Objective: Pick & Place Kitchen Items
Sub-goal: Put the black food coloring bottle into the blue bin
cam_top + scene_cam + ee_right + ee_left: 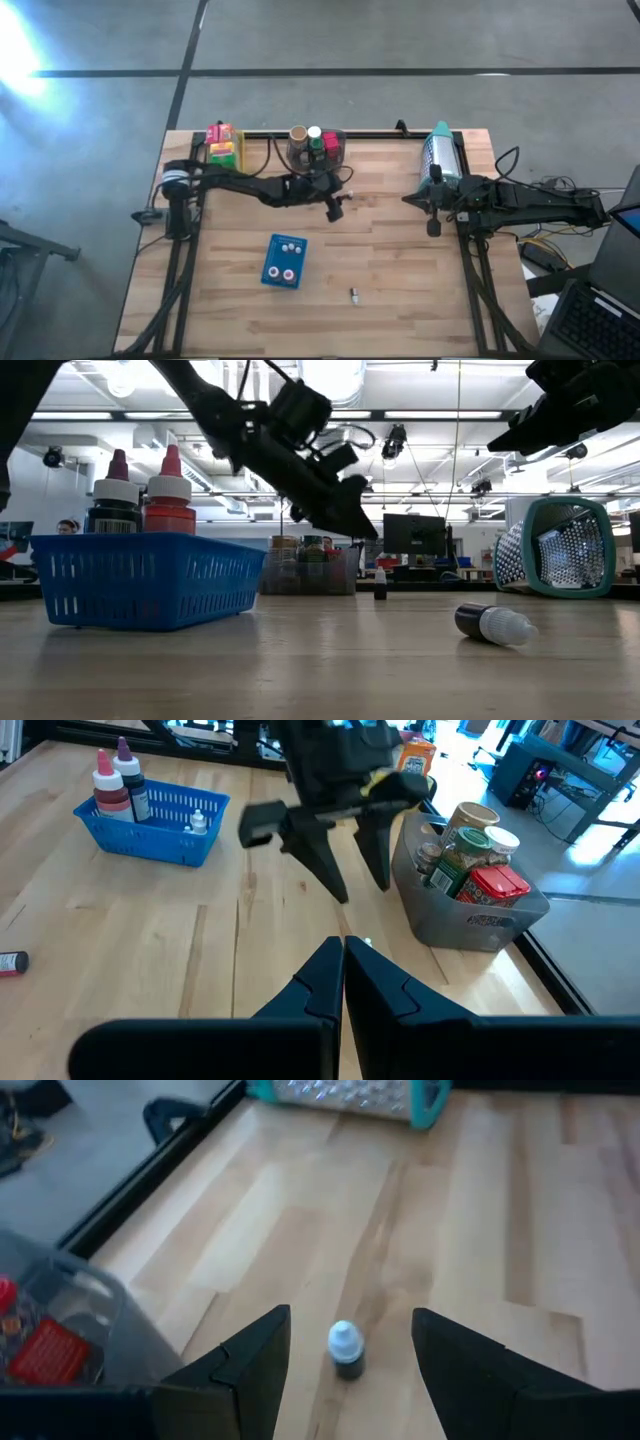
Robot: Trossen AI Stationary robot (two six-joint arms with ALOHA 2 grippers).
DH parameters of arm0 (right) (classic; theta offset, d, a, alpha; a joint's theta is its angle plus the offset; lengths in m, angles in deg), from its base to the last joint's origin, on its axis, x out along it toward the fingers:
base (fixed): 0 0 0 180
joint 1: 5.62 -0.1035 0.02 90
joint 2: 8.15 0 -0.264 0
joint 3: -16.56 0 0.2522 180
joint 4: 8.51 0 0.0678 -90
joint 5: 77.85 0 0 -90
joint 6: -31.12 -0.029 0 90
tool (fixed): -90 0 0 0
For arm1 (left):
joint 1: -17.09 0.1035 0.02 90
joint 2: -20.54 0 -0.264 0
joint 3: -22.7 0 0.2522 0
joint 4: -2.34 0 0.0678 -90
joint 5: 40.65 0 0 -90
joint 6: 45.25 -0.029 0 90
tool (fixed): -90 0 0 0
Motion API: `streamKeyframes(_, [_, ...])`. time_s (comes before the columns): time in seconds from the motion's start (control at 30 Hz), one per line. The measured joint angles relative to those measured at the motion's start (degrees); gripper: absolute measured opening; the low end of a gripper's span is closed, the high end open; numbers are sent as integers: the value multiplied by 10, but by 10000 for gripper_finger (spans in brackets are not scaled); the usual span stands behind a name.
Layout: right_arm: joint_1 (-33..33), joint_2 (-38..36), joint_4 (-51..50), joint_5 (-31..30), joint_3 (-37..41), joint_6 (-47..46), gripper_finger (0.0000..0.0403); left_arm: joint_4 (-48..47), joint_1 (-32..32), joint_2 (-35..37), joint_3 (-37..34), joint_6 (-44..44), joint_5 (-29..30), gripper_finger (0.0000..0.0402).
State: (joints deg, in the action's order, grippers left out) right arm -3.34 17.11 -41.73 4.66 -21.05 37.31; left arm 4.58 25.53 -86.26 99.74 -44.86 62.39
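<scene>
Near the table's far edge, beside the grey bin (318, 150), the left gripper (335, 207) hangs with its 2 fingers spread and nothing between them. Only the left wrist view shows why it matters: a tiny white-capped bottle (346, 1350) stands upright on the wood, framed in the gap of the fingers (250, 1365). The low view catches the same bottle (380, 583) as a small dark upright shape under the gripper (345, 510), apart from it; from above only its white cap shows, beside the fingers.

The right gripper (433, 212) waits over the right side of the table, fingers pressed together, near the teal-rimmed box grater (441, 152) lying on its side. Its wrist view gives the best look into the bin (470, 915): cans, a jar and a red packet (492, 885) packed inside.

The blue tray (284, 261) sits mid-table; from above only 2 round caps and a few white dots show, while the low view shows 2 tall bottles (142, 495) standing in it. A second small bottle (495, 623) lies on its side on the wood nearer the front. Yellow, pink and green boxes (222, 145) sit at the far left corner.
</scene>
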Motion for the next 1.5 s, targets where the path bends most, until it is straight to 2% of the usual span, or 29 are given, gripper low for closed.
streamKeyframes(0.23, [0, 0, 0, 0, 0, 0, 8, -1, 12, -24, 3, 27, -1, 216])
streamKeyframes(0.4, [0, 0, 0, 0, 0, 2, 8, 0, 12, -47, 9, 29, -19, 216])
streamKeyframes(0.93, [0, 0, 0, 0, 0, 0, 8, 29, 14, -90, 25, 33, -19, 216])
streamKeyframes(1.5, [0, 0, 0, 0, 0, 0, 8, 46, 22, -92, 29, 28, -19, 216])
